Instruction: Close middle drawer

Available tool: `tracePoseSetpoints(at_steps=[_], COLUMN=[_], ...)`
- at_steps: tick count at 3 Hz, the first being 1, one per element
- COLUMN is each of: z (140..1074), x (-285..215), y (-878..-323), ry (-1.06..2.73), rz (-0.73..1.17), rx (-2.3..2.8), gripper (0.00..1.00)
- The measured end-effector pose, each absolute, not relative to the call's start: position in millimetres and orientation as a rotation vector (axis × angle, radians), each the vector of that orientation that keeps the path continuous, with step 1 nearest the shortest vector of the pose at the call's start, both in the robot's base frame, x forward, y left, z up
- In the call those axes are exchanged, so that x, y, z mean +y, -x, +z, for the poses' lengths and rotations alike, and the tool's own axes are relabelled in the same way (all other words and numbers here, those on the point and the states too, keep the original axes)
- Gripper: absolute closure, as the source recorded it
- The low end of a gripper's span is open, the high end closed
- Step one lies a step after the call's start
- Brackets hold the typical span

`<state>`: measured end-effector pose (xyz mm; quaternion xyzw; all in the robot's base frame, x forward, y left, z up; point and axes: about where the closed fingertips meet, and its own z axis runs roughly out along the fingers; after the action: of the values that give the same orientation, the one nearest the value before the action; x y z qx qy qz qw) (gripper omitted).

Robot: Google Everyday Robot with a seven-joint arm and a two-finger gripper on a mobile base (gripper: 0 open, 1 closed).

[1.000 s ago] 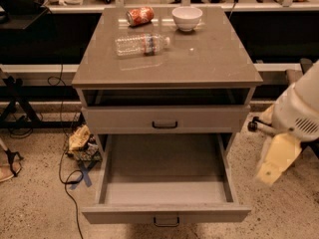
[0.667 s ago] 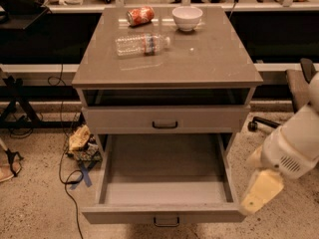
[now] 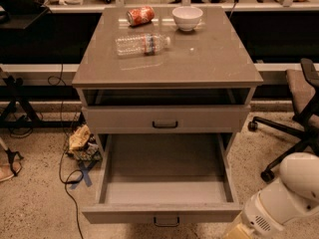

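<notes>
The middle drawer (image 3: 164, 183) is grey, wide and shallow. It stands pulled far out of the cabinet and is empty inside. Its flat front (image 3: 124, 214) faces me, with a small black bar handle (image 3: 166, 222) low at the centre. The uppermost grey drawer (image 3: 209, 118) sits pushed in above it. The lowest drawer is hidden under the open one. My white arm (image 3: 289, 193) enters at the bottom right. My gripper (image 3: 235, 231) shows only as a cream tip at the picture's bottom edge, just in front of the open drawer's front right corner and apart from the handle.
On the cabinet top (image 3: 214, 59) lie a plastic bottle (image 3: 142, 44), a red can (image 3: 140, 15) and a white bowl (image 3: 187, 17). An office chair (image 3: 299, 113) stands at the right. Cables and crumpled litter (image 3: 82, 143) lie on the floor at the left.
My arm and gripper have dropped from beside the cabinet's right side down towards the open drawer's front right corner. The drawer has not moved.
</notes>
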<state>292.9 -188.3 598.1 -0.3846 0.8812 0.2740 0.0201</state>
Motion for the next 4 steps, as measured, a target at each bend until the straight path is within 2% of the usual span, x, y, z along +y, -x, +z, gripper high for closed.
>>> tracePoseSetpoints(at_steps=[1, 3, 4], z=[594.7, 578.3, 535.0], x=[-187.6, -190.6, -203.6], y=[-293.3, -292.4, -288.1], ry=[1.190, 1.147, 1.065], rz=[0.849, 0.836, 0.832], rx=[2.732, 2.746, 2.729], gripper=[0.96, 1.00, 1.00])
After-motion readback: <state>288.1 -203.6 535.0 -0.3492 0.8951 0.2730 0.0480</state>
